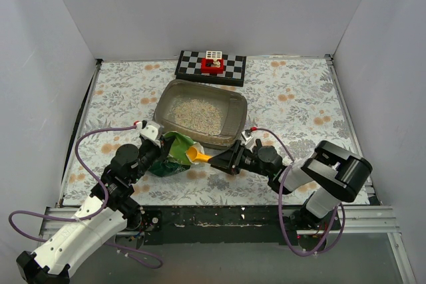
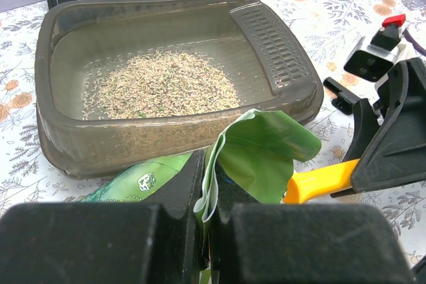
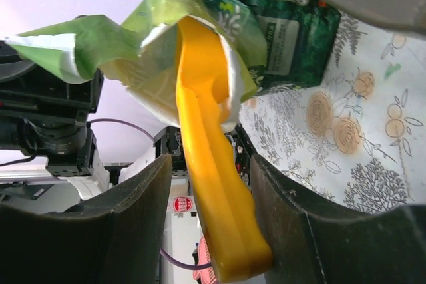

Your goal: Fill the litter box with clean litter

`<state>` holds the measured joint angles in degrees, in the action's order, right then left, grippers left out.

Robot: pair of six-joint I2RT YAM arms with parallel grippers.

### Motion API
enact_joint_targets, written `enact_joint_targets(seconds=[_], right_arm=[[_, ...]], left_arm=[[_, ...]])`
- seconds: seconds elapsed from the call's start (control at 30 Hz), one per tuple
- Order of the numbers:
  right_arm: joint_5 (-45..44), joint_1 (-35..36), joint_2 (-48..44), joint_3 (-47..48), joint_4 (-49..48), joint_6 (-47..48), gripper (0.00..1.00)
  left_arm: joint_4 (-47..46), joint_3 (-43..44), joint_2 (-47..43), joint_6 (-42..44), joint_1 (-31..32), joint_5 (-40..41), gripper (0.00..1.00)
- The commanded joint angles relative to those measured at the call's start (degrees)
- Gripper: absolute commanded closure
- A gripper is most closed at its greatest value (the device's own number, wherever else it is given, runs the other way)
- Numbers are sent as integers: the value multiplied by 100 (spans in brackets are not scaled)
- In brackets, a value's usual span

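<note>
The litter box [image 1: 164, 101] sits mid-table, a thin layer of clean litter [image 1: 196, 114] spread over its floor; the left wrist view shows its near wall [image 2: 53, 131] and the litter [image 2: 160, 84]. In front of it lies a green bag [image 1: 172, 155]. My left gripper [image 1: 162, 143] is shut on the folded edge of the bag's mouth [image 2: 266, 157]. A yellow scoop [image 1: 198, 156] reaches into the bag [image 3: 293, 24]. The scoop's handle [image 3: 213, 164] lies between the fingers of my right gripper [image 1: 225, 159], touching one finger, with a gap to the other.
A black-and-white checkered board [image 1: 229, 66] with a red block [image 1: 213, 65] on it stands behind the litter box. White walls close the table on three sides. Purple cables loop beside both arms.
</note>
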<state>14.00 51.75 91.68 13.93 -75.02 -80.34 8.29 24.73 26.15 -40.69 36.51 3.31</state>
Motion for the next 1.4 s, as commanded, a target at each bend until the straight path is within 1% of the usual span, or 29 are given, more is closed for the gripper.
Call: enact_joint_targets(seconds=[0.0, 0.1, 0.13, 0.2, 0.3, 0.37, 0.4, 0.43, 0.53, 0.63, 0.7, 0.77, 0.83, 0.87, 0.9, 1.0, 1.1, 1.37], right_arm=[[-117, -51, -334, 171, -1691, 308, 41], [-64, -77, -387, 259, -1533, 326, 42], [-64, -77, -388, 285, -1515, 343, 43], [-38, -77, -353, 347, -1472, 326, 48], [33, -77, -265, 426, -1453, 308, 60], [59, -77, -203, 435, -1550, 282, 74], [59, -77, -186, 443, -1568, 264, 83], [50, -86, -185, 444, -1542, 273, 97], [68, -94, -299, 435, -1323, 343, 99], [322, -173, -527, 583, -648, 527, 99], [445, -226, -939, 776, 255, 816, 99], [472, -244, -1396, 1197, 1746, 1464, 99], [367, -244, -1722, 1942, 3548, 2176, 99], [323, -253, -1811, 2164, 4270, 2511, 99], [288, -279, -1838, 2636, 5051, 2749, 99], [296, -340, -1707, 3613, 6794, 3435, 99], [305, -349, -1487, 4388, 8280, 3988, 99], [288, -349, -758, 6330, 10743, 4983, 99]], left_arm=[[-214, -30, 4, -36, 23, -234, 100], [-214, -30, 4, -36, 14, -234, 100], [-214, -21, 4, -36, 14, -234, 100], [-214, -30, 4, -36, 23, -226, 100], [-214, -21, -5, -36, 23, -234, 100], [-214, -38, -14, -36, 14, -226, 100], [-214, -30, -14, -36, 23, -226, 100], [-214, -30, -14, -36, 23, -226, 100], [-206, -30, -22, -27, 14, -226, 100], [-214, -30, -31, -36, 23, -226, 100], [-214, -21, -49, -27, 23, -217, 100], [-214, -30, -66, -27, 23, -208, 100], [-214, -30, -75, -18, 23, -199, 100], [-223, -21, -84, -18, 23, -208, 100], [-214, -21, -84, -18, 23, -217, 100], [-214, -12, -84, -18, 14, -208, 100], [-205, -12, -119, -18, 23, -182, 100], [-170, -3, -356, -9, 14, 82, 100]])
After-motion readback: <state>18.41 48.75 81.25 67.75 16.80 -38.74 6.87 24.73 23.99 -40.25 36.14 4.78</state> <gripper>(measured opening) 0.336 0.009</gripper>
